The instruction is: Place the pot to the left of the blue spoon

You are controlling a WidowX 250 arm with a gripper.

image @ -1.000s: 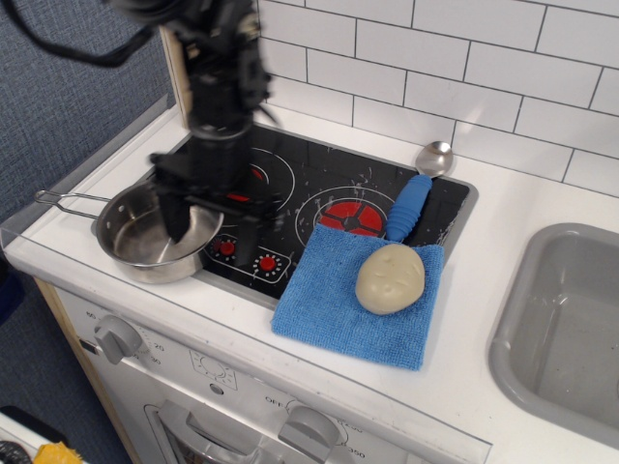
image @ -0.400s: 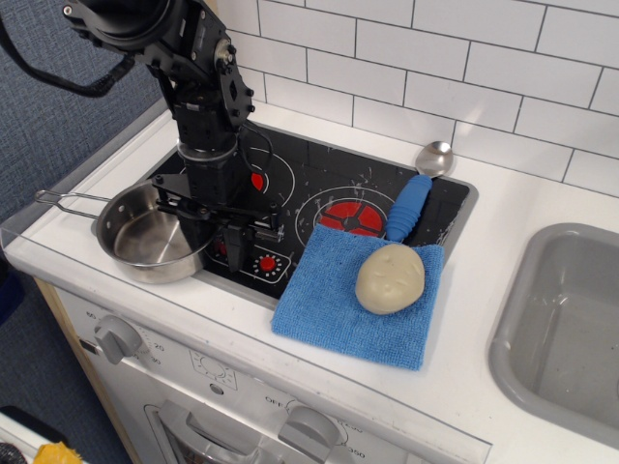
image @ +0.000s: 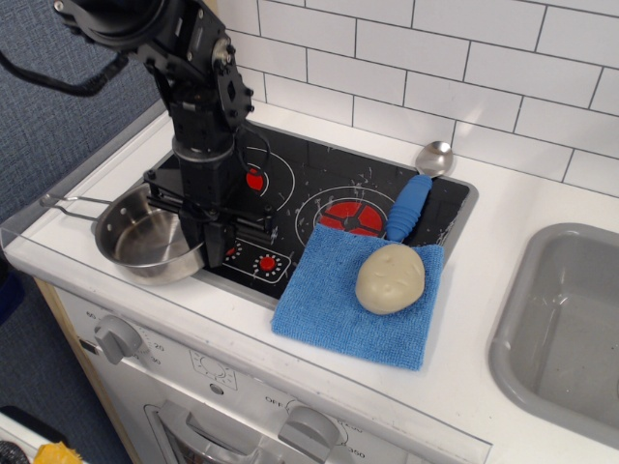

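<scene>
observation.image: gripper (image: 211,242) has lowered onto pot (image: 150,236) rim, left of centre, jaws clamped; blue spoon (image: 414,196) untouched; lift pending.

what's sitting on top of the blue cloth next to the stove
A beige, rounded potato-like lump rests on the square blue cloth, near its back right corner. The ribbed blue spoon handle's tip reaches the cloth's back edge. Anything beneath the cloth is covered.

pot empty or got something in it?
Empty. The pot sits upright at the stove's front-left corner, and its visible shiny bottom is bare. The gripper at its right rim hides a small strip of the inside.
</scene>
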